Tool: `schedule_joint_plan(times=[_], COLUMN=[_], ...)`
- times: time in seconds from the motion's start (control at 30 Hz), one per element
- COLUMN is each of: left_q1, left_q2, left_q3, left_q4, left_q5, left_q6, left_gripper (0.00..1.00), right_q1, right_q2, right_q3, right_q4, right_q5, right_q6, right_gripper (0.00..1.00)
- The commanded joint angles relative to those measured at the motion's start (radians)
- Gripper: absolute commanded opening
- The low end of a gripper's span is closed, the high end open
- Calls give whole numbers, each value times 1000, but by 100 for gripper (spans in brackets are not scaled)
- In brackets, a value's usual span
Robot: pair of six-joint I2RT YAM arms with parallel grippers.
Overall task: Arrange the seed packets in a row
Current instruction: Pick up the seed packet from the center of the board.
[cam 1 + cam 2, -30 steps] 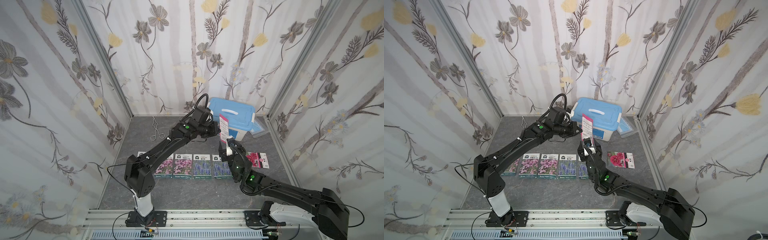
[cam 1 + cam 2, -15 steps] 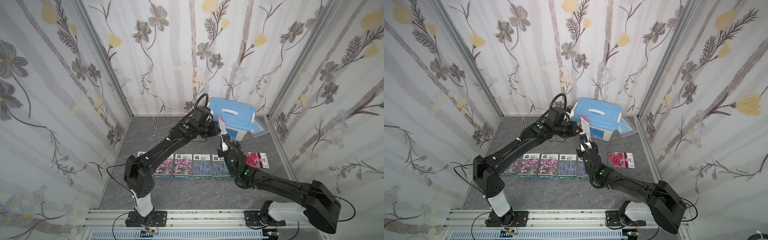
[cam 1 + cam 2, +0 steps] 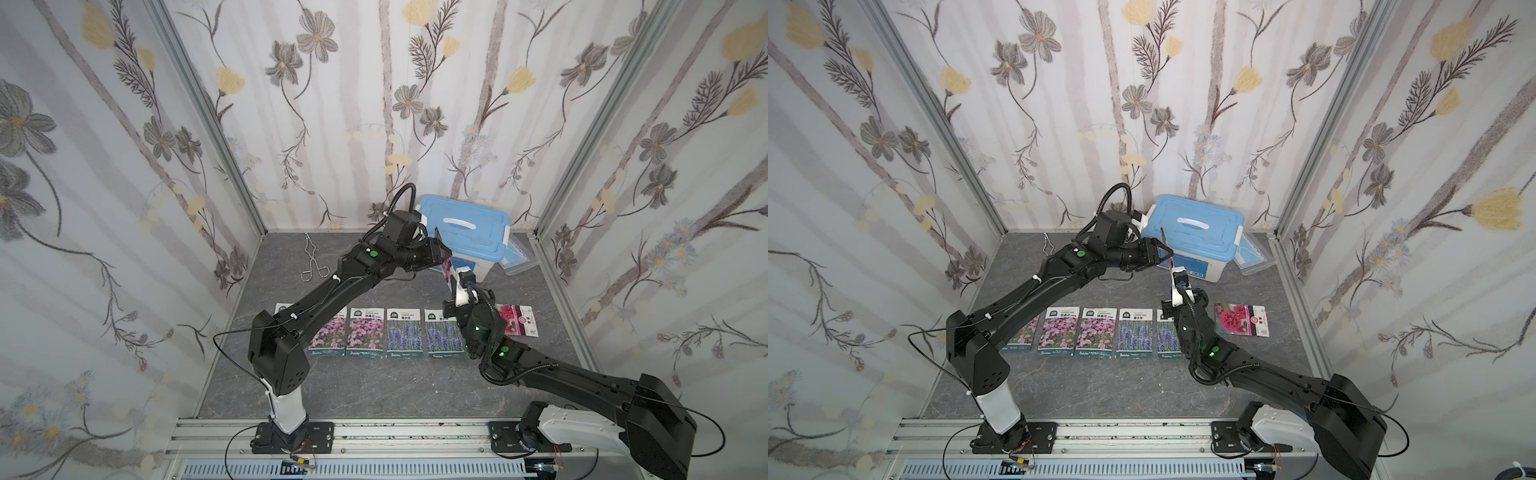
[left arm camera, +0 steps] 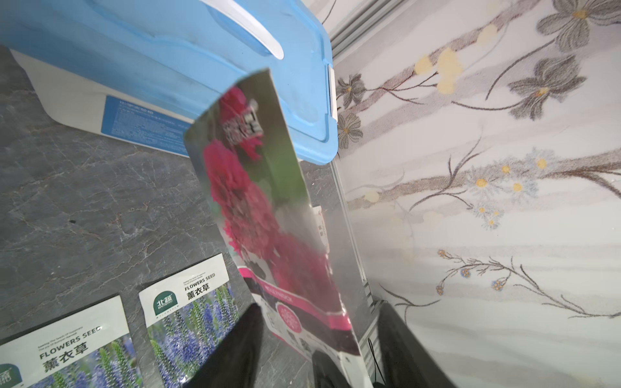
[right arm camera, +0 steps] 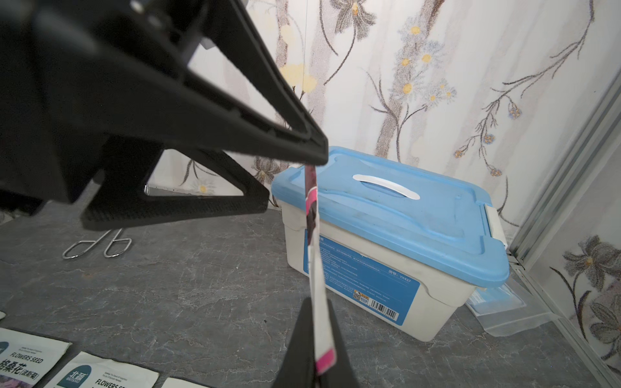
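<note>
Nearest: row (image 3: 403, 332) laid along the front, spare packet (image 3: 517, 320) flat just past its lavender end. Above, right gripper (image 5: 317, 352) clamped on the bottom edge of the packet (image 5: 316, 268), which stands upright off the table (image 3: 374, 382). Farther, left gripper (image 4: 319, 309) spread wide about its top; contact unclear. Judgement: withdraw left first without brushing packet or box (image 3: 469, 232), then lower slowly; thin card will likely flop.

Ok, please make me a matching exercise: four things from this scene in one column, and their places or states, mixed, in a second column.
Things:
1. left gripper
2. right gripper
3. blue-lidded box
4. metal tongs

Places or states:
A. lying flat at the back left
B. shut on an upright carnation packet
C. open, with that packet between its jaws
D. standing in the back right corner

Pairs: 1-C, 2-B, 3-D, 4-A
</note>
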Motion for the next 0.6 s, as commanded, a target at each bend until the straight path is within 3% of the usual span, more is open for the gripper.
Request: schedule_joint_plan(times=[0.0,0.13,0.3,0.43,0.57], left_q1=[2,10,11,10,4], left_q2=[-20,-43,-93,-134,-152], left_q3=[33,20,-131,-292,-408], left_q4=[89,131,282,494,689], left_q5=[-25,-17,22,60,85], left_q6=[-10,-6,-40,-100,-152], left_gripper=[90,97,98,96,91], right_q1=[-18,-152,-338,-496,-580], right_q2=[-89,-248,-406,-419,-375], right_q3=[-44,-78,-68,-37,-44], right_q4=[-42,-183,-274,-242,-134], right_q5=[-45,-230,-509,-773,-928], right_q6=[121,334,587,820,1008], right_gripper=[0,0,0,0,0])
